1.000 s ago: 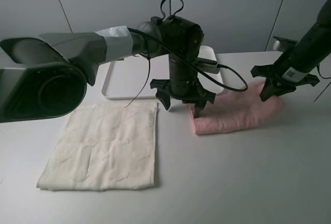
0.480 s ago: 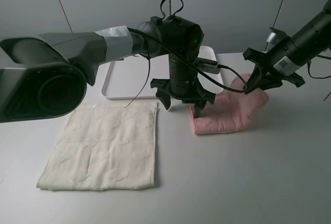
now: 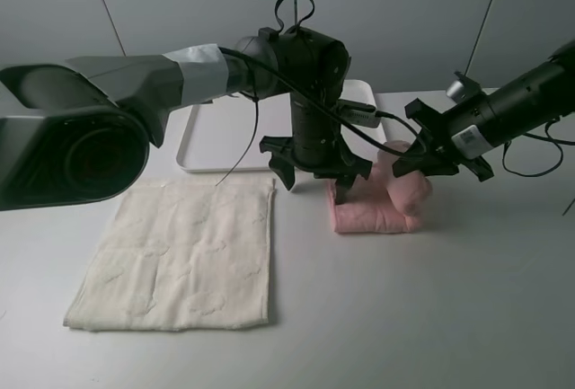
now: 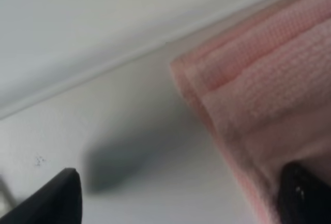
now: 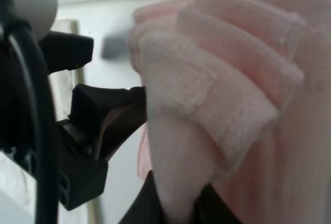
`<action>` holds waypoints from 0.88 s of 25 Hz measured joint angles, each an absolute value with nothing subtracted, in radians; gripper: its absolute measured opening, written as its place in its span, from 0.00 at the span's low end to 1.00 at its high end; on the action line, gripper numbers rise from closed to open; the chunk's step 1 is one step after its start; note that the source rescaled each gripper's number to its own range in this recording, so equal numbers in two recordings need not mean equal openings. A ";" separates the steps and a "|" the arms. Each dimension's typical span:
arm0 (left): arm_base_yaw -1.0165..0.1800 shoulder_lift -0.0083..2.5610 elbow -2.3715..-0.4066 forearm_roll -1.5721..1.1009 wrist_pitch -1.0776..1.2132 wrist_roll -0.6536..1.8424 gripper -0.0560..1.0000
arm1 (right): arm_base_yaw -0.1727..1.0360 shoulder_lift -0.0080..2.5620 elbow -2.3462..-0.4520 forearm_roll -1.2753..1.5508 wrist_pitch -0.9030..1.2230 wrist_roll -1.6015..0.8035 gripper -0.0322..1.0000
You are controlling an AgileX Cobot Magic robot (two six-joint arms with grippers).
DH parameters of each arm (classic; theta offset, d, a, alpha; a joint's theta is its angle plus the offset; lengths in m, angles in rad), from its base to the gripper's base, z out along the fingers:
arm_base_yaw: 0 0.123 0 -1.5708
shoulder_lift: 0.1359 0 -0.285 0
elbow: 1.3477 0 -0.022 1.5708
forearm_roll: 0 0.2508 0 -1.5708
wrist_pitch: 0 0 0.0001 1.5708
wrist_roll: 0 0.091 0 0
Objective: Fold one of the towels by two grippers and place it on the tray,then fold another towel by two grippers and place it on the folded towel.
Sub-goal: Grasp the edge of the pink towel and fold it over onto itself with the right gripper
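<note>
left tool (image 3: pixel 316 183) vertical, wide, one tip on pink towel (image 3: pixel 373 216) | right tool (image 3: pixel 407 165) slanted, pinching its raised end

Right tool (image 3: pixel 411 160) holds pink towel (image 3: pixel 368 216) end raised, curled leftward; left tool (image 3: pixel 317 187) rests on towel's left edge.

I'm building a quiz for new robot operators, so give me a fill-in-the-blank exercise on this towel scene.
1. The held towel, pinched by the right gripper, is ___ in colour.
2. The tray is ___ in colour.
3. In the exterior high view, the cream towel lies to the ___ of the held towel.
Missing words: pink; white; left.
</note>
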State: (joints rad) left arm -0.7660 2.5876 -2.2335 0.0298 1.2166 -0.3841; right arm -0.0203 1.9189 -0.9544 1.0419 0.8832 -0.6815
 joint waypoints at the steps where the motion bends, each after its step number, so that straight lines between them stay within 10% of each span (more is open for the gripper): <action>1: -0.764 2.588 -2.234 0.027 1.217 -0.382 0.98 | -0.020 1.926 -0.946 1.077 0.882 -0.713 0.08; 22: -0.734 2.588 -2.234 -0.018 1.217 -0.340 0.98 | -0.020 1.983 -0.850 1.407 0.837 -1.013 0.08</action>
